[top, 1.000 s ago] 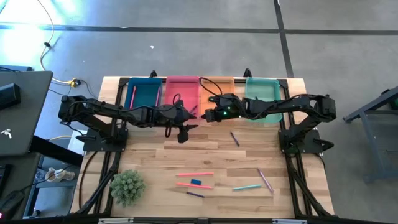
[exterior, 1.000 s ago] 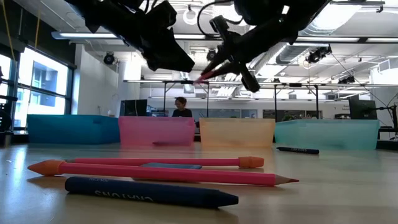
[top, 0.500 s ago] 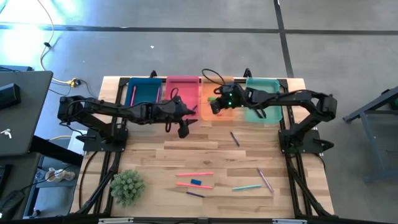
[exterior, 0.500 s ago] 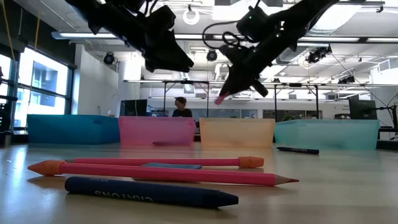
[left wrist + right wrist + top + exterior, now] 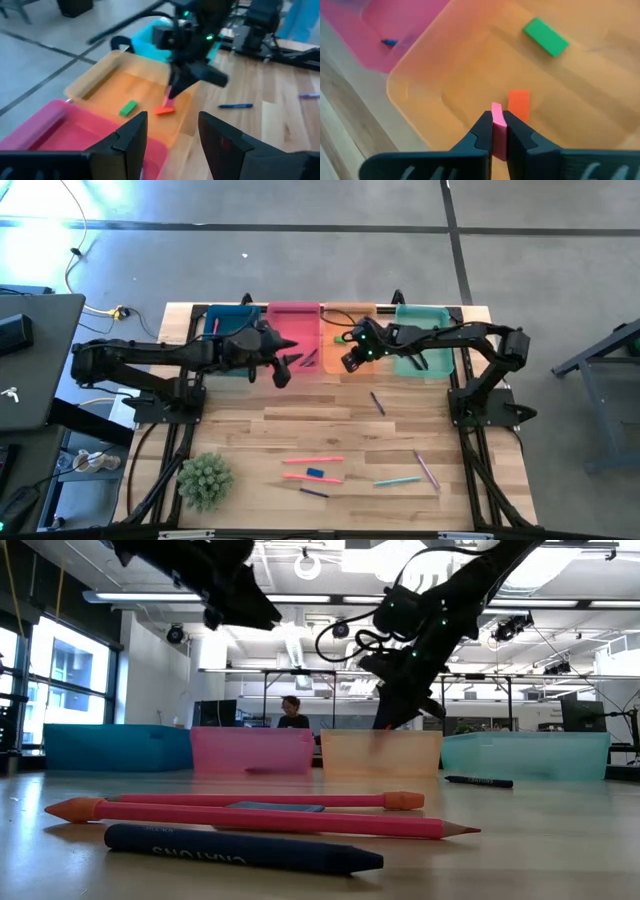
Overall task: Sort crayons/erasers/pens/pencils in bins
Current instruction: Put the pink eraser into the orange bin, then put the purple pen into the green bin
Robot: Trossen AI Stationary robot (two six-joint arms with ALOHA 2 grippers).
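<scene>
Pink eraser (image 5: 497, 125): a thin pink slab pinched upright between my right gripper's (image 5: 496, 131) fingers, hanging over the near part of the orange bin — above its floor, not on it.
Orange bin (image 5: 347, 315): third of the four bins across the table's 12 o'clock edge; inside it I see a green eraser (image 5: 546, 36) and an orange-red eraser (image 5: 519, 103), the latter just beyond my held piece.
Right gripper: clamped on the pink eraser, tilted down into the bin from its 3 o'clock side.
Step in hand, as I judge it: drop the eraser with its kind. I want the fingertips well inside the rim before I let go — released from this height near the wall, a flat slab could bounce or tip out over the edge toward 6 o'clock.
How I'd do it: ease lower toward bare floor beside the orange-red eraser, open slowly, lift straight up so the fingers don't drag it.
Left gripper (image 5: 283, 368): fingers apart and empty, hovering over the pink bin (image 5: 293, 315) at about 9 o'clock of my right gripper; close enough that I'd keep it clear.
Table (image 5: 250, 440): pencils and crayons lie toward 6 o'clock, with a blue eraser (image 5: 315, 473) among them.
</scene>
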